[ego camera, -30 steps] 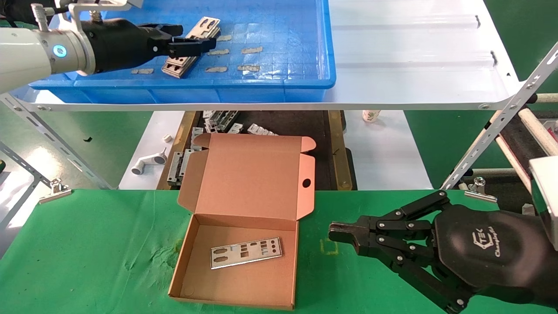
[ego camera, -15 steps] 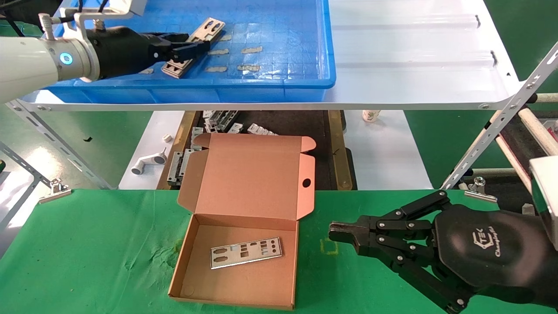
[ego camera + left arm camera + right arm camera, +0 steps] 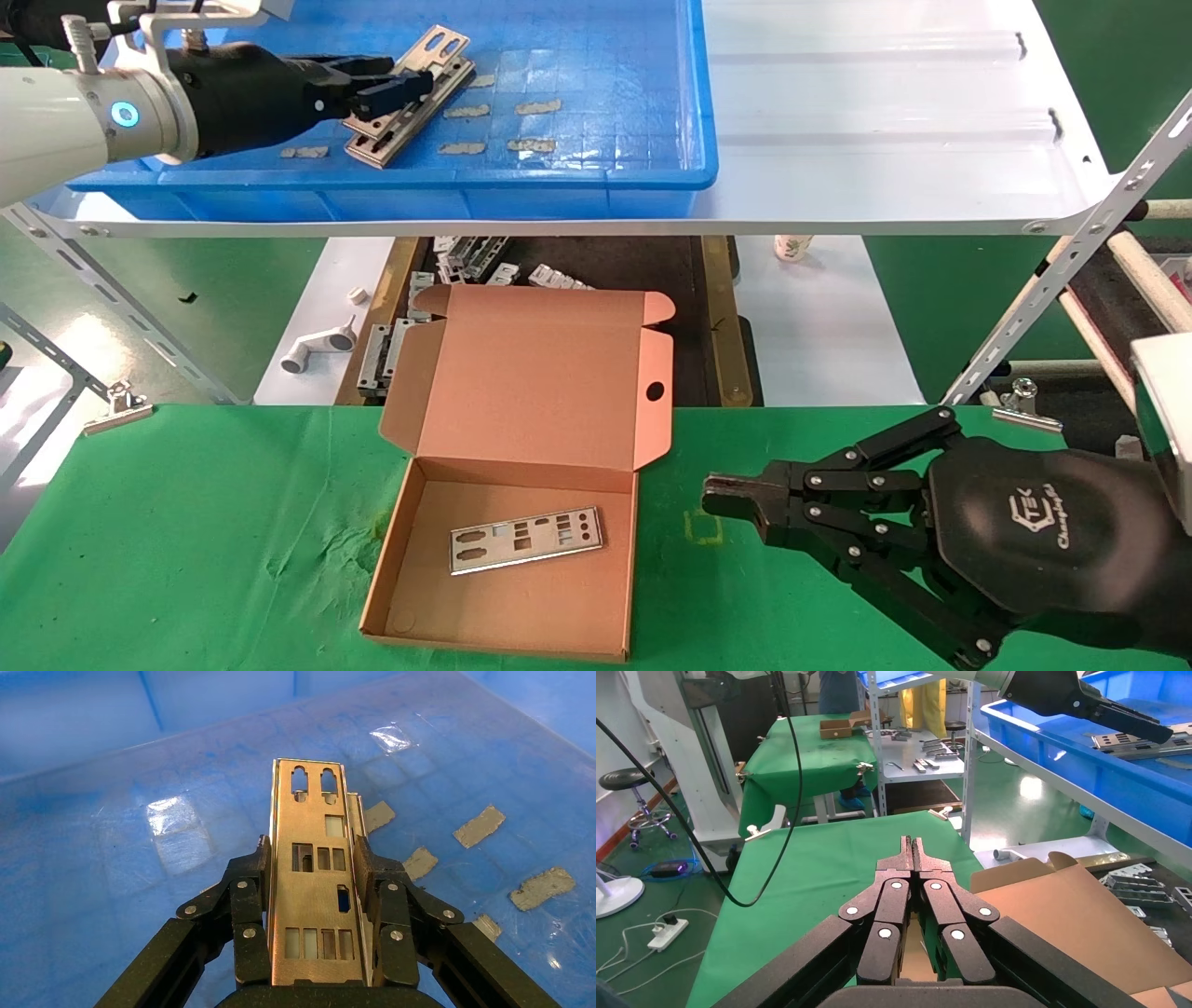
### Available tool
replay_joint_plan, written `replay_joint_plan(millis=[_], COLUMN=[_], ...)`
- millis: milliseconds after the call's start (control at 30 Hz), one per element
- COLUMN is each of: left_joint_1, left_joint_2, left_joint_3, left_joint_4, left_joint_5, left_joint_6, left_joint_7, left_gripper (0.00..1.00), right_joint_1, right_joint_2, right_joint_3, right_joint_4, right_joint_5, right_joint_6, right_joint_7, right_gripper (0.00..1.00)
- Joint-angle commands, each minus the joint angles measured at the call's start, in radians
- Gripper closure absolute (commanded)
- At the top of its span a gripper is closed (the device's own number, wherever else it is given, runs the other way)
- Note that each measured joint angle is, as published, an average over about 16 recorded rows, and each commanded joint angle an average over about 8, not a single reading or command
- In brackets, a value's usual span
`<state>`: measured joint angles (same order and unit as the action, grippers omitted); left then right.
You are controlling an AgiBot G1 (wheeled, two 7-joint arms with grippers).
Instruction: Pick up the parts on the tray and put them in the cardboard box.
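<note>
The blue tray (image 3: pixel 596 177) sits on the upper shelf at the left. Inside it, my left gripper (image 3: pixel 414 84) is shut on a silver punched plate (image 3: pixel 430 51), gripping its long edges. The left wrist view shows that plate (image 3: pixel 313 881) between the fingers of the left gripper (image 3: pixel 313 850), raised a little over the tray floor. A second plate (image 3: pixel 396 126) lies beneath it. The cardboard box (image 3: pixel 503 606) stands open on the green table, with one plate (image 3: pixel 526 539) flat on its floor. My right gripper (image 3: pixel 717 494) rests shut and empty to the right of the box; its fingertips (image 3: pixel 912 843) meet.
The white shelf board (image 3: pixel 885 112) carries the tray. Below it are small grey brackets (image 3: pixel 466 256) and a white pipe fitting (image 3: pixel 317 347). A slanted metal strut (image 3: pixel 1071 270) rises at the right. The box lid (image 3: pixel 540 391) stands up behind the box.
My left gripper has drawn back slightly to the left inside the tray, taking the top plate with it and uncovering more of the plate underneath. The right arm has stayed still.
</note>
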<state>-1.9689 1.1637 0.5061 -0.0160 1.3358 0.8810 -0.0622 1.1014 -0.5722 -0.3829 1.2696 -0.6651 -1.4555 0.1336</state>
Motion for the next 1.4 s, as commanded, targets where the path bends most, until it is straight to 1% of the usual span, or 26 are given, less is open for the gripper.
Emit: replay_joint_plan(millis=[33, 200, 333, 433, 700, 833, 900, 1000, 1100, 1200, 1300, 1400], left_joint_1=[0.000, -0.013, -0.029, -0.044, -0.075, -0.058, -0.030, 0.035, 0.113, 0.186, 0.237, 0.275], left_joint_2=[0.001, -0.010, -0.033, -0.062, -0.147, -0.181, -0.203, -0.253, -0.317, -0.375, -0.403, -0.394], left_joint_3=[-0.001, -0.014, -0.028, -0.037, -0.036, -0.012, 0.014, 0.072, 0.157, 0.261, 0.360, 0.427], left_joint_4=[0.002, -0.013, -0.040, -0.066, -0.143, -0.234, -0.312, -0.472, -0.654, -0.809, -0.886, -0.881], left_joint_5=[-0.001, -0.020, -0.042, -0.058, -0.078, -0.099, -0.124, -0.186, -0.257, -0.309, -0.309, -0.269], left_joint_6=[-0.001, 0.023, 0.106, 0.224, 0.612, 0.711, 0.728, 0.730, 0.729, 0.724, 0.708, 0.670], left_joint_7=[0.001, 0.017, 0.047, 0.074, 0.156, 0.198, 0.206, 0.203, 0.197, 0.200, 0.223, 0.265], left_gripper=[1.00, 1.00, 1.00, 1.00, 1.00, 1.00, 1.00, 1.00, 1.00, 1.00, 1.00, 1.00], right_joint_1=[0.000, 0.000, 0.000, 0.000, 0.000, 0.000, 0.000, 0.000, 0.000, 0.000, 0.000, 0.000], right_joint_2=[0.000, 0.000, 0.000, 0.000, 0.000, 0.000, 0.000, 0.000, 0.000, 0.000, 0.000, 0.000], right_joint_3=[0.000, 0.000, 0.000, 0.000, 0.000, 0.000, 0.000, 0.000, 0.000, 0.000, 0.000, 0.000], right_joint_4=[0.000, 0.000, 0.000, 0.000, 0.000, 0.000, 0.000, 0.000, 0.000, 0.000, 0.000, 0.000], right_joint_5=[0.000, 0.000, 0.000, 0.000, 0.000, 0.000, 0.000, 0.000, 0.000, 0.000, 0.000, 0.000], right_joint_6=[0.000, 0.000, 0.000, 0.000, 0.000, 0.000, 0.000, 0.000, 0.000, 0.000, 0.000, 0.000], right_joint_7=[0.000, 0.000, 0.000, 0.000, 0.000, 0.000, 0.000, 0.000, 0.000, 0.000, 0.000, 0.000], right_gripper=[1.00, 1.00, 1.00, 1.00, 1.00, 1.00, 1.00, 1.00, 1.00, 1.00, 1.00, 1.00])
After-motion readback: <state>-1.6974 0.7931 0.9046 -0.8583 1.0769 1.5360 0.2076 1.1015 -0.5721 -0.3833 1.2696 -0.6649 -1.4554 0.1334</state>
